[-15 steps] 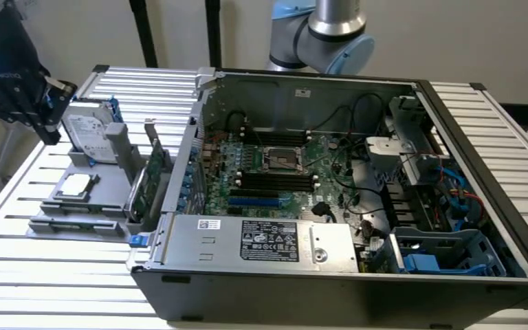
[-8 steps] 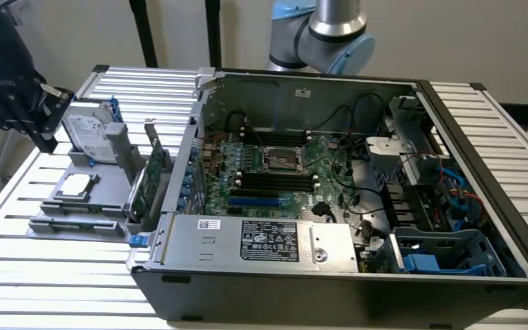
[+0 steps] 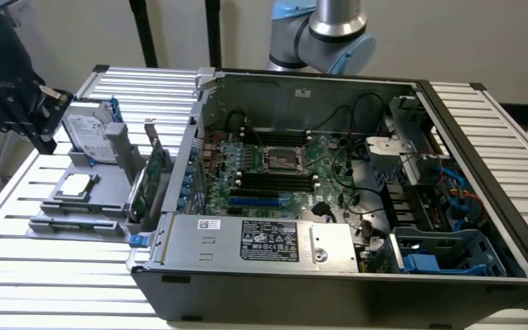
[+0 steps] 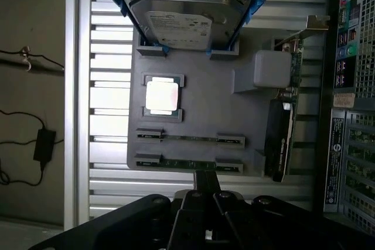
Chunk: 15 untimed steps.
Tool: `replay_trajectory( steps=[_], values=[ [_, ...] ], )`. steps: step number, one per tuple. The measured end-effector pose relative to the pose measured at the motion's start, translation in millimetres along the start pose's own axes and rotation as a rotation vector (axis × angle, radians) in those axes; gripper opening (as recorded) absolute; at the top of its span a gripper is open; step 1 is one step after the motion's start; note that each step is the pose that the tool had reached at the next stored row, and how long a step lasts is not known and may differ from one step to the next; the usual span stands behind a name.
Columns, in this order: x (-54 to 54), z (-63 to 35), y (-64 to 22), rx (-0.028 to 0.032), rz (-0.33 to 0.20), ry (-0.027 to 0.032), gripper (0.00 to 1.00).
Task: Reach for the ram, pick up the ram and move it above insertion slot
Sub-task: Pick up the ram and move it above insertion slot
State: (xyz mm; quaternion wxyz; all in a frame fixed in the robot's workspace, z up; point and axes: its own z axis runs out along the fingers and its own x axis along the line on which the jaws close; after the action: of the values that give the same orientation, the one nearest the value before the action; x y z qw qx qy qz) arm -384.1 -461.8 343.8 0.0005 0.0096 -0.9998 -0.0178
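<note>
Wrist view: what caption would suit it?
Hand hovering over a tray of ram sticks, a processor and a hard drive.

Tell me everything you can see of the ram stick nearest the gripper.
The ram is a long, thin green board, seen edge-on, standing on its long edge. Grey brackets of the grey holder hold both its ends. A second stick runs parallel beside it, apart. The gripper hangs above it, not touching.

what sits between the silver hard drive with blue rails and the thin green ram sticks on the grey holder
A square silver processor chip, seated in a recess of the grey holder; the wrist view shows it.
</note>
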Motion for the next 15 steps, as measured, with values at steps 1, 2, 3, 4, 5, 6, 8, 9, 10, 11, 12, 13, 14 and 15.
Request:
replay_trajectory(
  steps=[1,2,3,4,5,6,8,9,10,11,12,13,14,15],
  values=[
    [0.0,0.0,0.0,0.0,0.0,0.0,0.11],
    [0.0,0.0,0.0,0.0,0.0,0.0,0.11],
    [0.0,0.0,0.0,0.0,0.0,0.0,0.11],
    [0.0,0.0,0.0,0.0,0.0,0.0,0.11],
    [0.0,0.0,0.0,0.0,0.0,0.0,0.11],
    [0.0,0.0,0.0,0.0,0.0,0.0,0.11],
    [0.0,0.0,0.0,0.0,0.0,0.0,0.11],
    [0.0,0.0,0.0,0.0,0.0,0.0001,0.11],
    [0.0,0.0,0.0,0.0,-0.005,0.0002,0.11],
    [0.1,0.0,0.0,0.0001,-0.018,0.0007,0.11],
    [0.1,0.0,0.0,0.0001,-0.034,0.0013,0.11],
    [0.1,0.0,0.0,0.0,-0.052,0.0019,0.11],
    [0.1,0.0,0.0,0.0,-0.071,0.0025,0.11],
    [0.0,0.0,0.0,0.0001,-0.088,0.0032,0.11]
  ],
)
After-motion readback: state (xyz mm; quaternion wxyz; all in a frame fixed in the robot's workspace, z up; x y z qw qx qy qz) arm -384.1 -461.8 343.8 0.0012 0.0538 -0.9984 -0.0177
